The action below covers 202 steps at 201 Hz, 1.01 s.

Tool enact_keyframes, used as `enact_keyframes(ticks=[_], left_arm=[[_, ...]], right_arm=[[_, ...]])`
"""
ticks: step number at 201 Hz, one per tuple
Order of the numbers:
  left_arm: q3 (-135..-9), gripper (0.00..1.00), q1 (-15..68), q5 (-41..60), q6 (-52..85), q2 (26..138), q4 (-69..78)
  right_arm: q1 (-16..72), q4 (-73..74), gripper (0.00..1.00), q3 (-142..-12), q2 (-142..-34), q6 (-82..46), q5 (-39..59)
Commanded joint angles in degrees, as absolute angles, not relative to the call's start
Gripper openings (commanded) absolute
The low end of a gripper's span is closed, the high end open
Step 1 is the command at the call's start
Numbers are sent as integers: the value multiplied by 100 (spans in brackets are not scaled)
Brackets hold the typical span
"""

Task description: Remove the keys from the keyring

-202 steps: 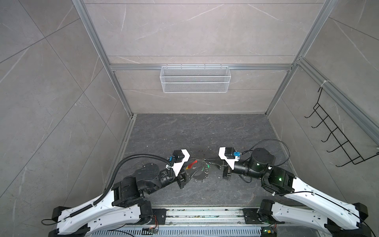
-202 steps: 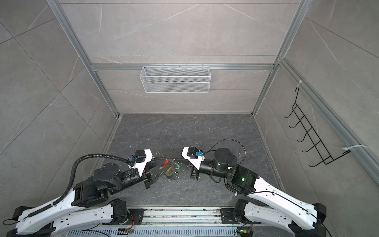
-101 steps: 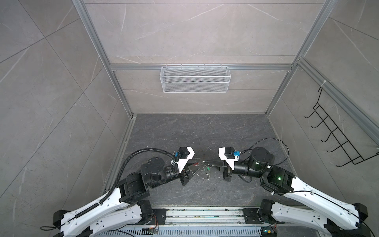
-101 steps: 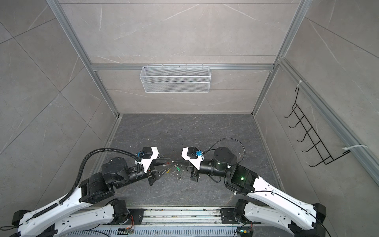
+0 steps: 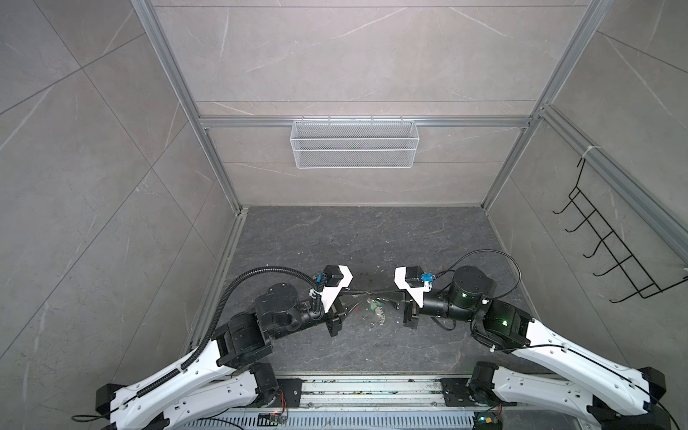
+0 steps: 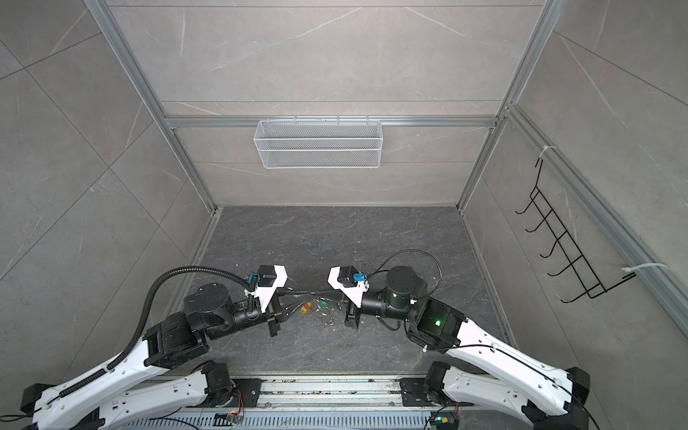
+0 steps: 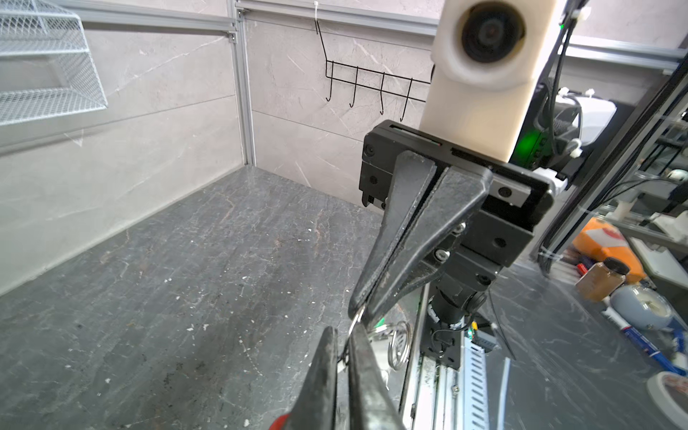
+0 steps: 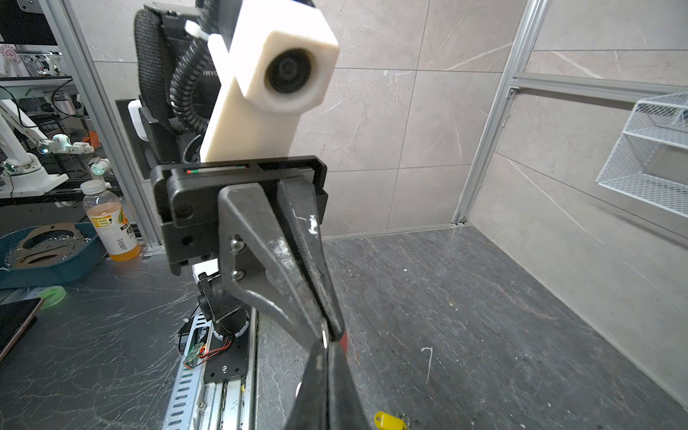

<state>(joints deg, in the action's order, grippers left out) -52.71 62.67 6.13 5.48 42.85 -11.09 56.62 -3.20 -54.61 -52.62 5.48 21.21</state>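
Observation:
Both grippers meet tip to tip well above the dark floor near the front. My right gripper (image 8: 329, 348) (image 5: 387, 295) is shut on the thin wire of the keyring. My left gripper (image 7: 343, 333) (image 5: 366, 293) faces it, its jaws closed to a narrow slit with the wire between them. The keyring's red sleeve (image 8: 344, 340) shows beside the left fingertips. Below the tips hang the keys: a yellow tag (image 8: 389, 420) (image 6: 304, 309), a mint-green tag (image 5: 372, 306) (image 6: 322, 305), and silver split rings (image 7: 398, 344). Most of the hoop is hidden by the fingers.
A white mesh basket (image 5: 353, 143) hangs on the back wall. A black hook rack (image 5: 614, 253) is fixed to the right wall. The arms' base rail (image 5: 372, 387) runs along the front edge. Aluminium posts frame the corners.
My left arm has moved only slightly, and its jaws have closed on the keyring wire. The right gripper has stayed in place, still shut.

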Motion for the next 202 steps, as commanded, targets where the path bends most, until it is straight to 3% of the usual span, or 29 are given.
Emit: enact_keyframes(ticks=[1,55,79,96,202], left_arm=[[-5536,2,6268,852,642,4346,-826],[-5731,0,6268,739,731,4386,-1126],[-6085,0,6269,556,868,4606,-1714],[-6356,0,6270,489,964,4821,-2191],[-7549,0,6275,523,870,5554,-4027]], right_arm=[[5656,-157,0,-5528,-5333,408,2094],[5652,-229,0,-5517,-5361,357,1887],[5653,-388,30,-5528,-5280,362,1611],[5652,-547,40,-5522,-5177,365,1419],[5653,-1250,45,-5354,-4759,107,805]])
